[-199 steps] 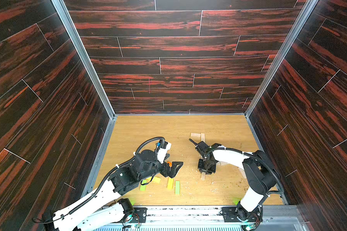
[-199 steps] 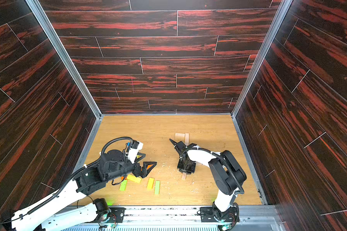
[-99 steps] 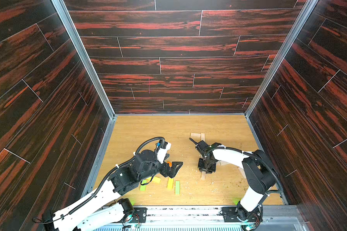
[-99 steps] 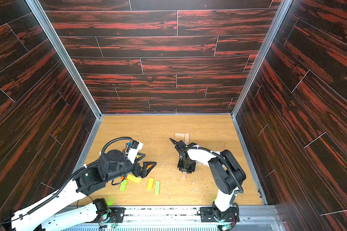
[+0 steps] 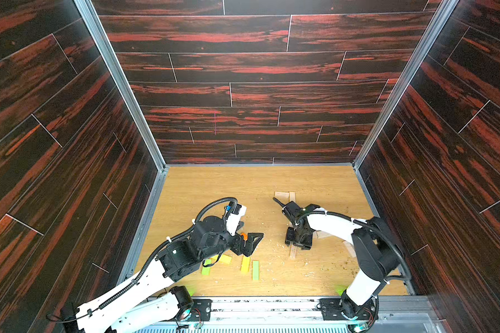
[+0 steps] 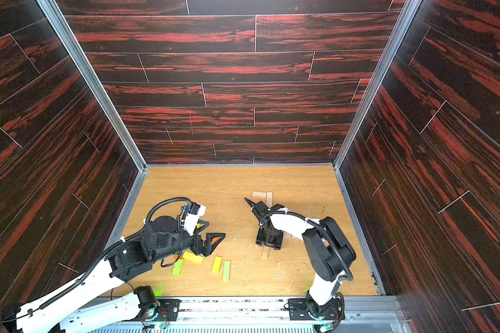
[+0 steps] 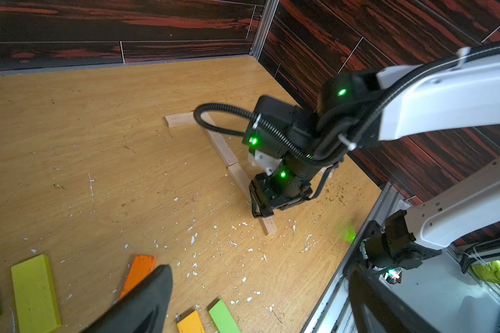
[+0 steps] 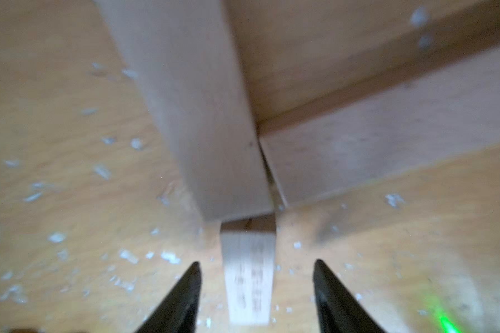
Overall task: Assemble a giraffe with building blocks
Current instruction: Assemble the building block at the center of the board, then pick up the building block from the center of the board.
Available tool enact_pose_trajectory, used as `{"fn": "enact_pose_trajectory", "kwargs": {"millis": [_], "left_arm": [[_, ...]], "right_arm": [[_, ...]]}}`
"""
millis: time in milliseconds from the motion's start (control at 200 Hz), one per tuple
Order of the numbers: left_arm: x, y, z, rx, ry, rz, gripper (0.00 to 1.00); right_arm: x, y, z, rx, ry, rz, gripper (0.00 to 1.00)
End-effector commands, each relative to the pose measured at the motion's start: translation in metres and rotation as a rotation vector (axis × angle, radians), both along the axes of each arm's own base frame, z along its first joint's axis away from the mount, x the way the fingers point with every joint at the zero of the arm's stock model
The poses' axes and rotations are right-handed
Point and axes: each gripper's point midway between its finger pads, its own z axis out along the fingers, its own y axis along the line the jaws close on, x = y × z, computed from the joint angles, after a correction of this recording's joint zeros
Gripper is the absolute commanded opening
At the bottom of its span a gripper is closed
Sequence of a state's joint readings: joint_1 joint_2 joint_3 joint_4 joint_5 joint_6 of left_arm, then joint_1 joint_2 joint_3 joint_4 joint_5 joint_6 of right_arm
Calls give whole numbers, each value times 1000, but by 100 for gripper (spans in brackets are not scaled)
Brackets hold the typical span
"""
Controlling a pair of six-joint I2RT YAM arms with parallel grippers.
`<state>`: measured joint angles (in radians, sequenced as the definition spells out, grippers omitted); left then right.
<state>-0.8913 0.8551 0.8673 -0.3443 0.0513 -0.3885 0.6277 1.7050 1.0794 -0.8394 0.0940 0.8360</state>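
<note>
Right fingers [image 8: 182, 294] have just parted, leaving the pale plank [image 8: 248, 282] flat on the tabletop [image 5: 214, 187]: this piece seems placed. Nearer, left fingers [image 7: 145, 302] stand wide apart, empty, over coloured blocks [image 5: 245, 263]; farther, the plank row [image 5: 283, 196] continues.

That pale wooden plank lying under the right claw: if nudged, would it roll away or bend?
Probably neither. The pale plank lies flat on its broad face, with square edges, so it should slide, not roll. It looks like solid wood, likely stiff and light.
</note>
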Motion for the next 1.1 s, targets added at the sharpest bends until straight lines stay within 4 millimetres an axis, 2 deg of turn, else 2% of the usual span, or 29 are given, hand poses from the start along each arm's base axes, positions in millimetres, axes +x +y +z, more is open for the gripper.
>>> {"fn": "enact_pose_trajectory", "kwargs": {"millis": [0, 120, 200, 306, 481, 641, 797, 957, 1097], "left_arm": [[-1, 0, 3, -4, -19, -9, 98], [0, -2, 4, -6, -22, -12, 98], [1, -4, 2, -3, -21, -15, 98], [4, -10, -1, 13, -17, -28, 98], [11, -26, -10, 43, -7, -64, 98], [19, -51, -19, 74, 16, -125, 98], [27, -79, -28, 104, 51, -205, 98], [33, -102, -41, 102, 90, -256, 98], [35, -110, -56, 106, 120, -272, 98]], "right_arm": [[4, -7, 40, 8, -80, -8, 68], [3, -23, 60, 5, -117, -40, 70], [6, -42, 74, 13, -156, -96, 70], [10, -77, 87, 17, -205, -201, 71], [15, -139, 94, 78, -270, -443, 71], [15, -184, 91, 126, -318, -659, 75], [10, -217, 81, 171, -334, -848, 80], [2, -241, 72, 165, -337, -959, 86], [-1, -245, 59, 173, -315, -985, 90]]}}
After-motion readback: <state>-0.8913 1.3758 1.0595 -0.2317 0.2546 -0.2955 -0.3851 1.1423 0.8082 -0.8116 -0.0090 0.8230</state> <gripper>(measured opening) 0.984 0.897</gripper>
